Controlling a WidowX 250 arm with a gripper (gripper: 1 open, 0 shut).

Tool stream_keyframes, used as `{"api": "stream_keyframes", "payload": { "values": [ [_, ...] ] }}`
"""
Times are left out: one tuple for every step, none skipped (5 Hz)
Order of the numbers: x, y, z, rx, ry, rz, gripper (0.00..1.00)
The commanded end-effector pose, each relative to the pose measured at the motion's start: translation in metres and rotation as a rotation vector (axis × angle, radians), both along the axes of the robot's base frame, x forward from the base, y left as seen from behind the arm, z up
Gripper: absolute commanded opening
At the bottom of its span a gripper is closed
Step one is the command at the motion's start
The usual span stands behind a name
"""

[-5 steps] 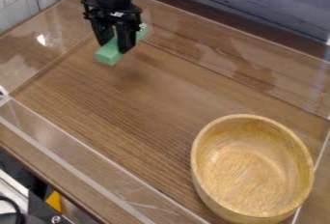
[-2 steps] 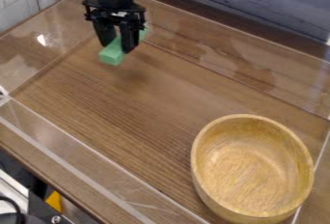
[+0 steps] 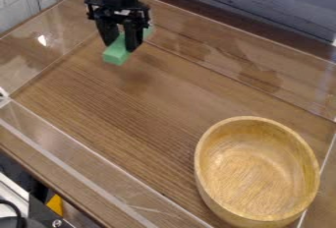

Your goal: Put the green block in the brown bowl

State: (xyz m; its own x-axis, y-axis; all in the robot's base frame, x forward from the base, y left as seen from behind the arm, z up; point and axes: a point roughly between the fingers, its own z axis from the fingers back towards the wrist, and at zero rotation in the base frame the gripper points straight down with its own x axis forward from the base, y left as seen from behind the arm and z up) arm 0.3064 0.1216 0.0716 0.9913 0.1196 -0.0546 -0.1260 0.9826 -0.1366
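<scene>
The green block (image 3: 118, 52) is at the far left of the wooden table, pinched between the black fingers of my gripper (image 3: 121, 43), which points straight down and is shut on it. The block's lower end sits at or just above the table surface; I cannot tell whether it touches. The brown bowl (image 3: 257, 169), a large round wooden bowl with a thick rim, stands empty at the near right corner, far from the gripper.
Clear acrylic walls (image 3: 39, 35) border the wooden tabletop (image 3: 157, 104) on the left and near sides. A grey plank wall (image 3: 262, 1) runs behind the table.
</scene>
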Motion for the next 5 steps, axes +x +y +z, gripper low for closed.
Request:
{"api": "stream_keyframes", "payload": {
  "values": [
    [0.014, 0.0, 0.025, 0.036, -0.087, 0.007, 0.0],
    [0.017, -0.001, 0.023, 0.035, -0.088, 0.015, 0.0],
    [0.02, -0.001, 0.022, 0.035, -0.089, 0.021, 0.0],
    [0.001, -0.028, 0.026, 0.016, -0.064, -0.026, 0.0],
    [-0.016, -0.065, 0.033, -0.003, -0.048, -0.07, 0.0]
  ]
}}
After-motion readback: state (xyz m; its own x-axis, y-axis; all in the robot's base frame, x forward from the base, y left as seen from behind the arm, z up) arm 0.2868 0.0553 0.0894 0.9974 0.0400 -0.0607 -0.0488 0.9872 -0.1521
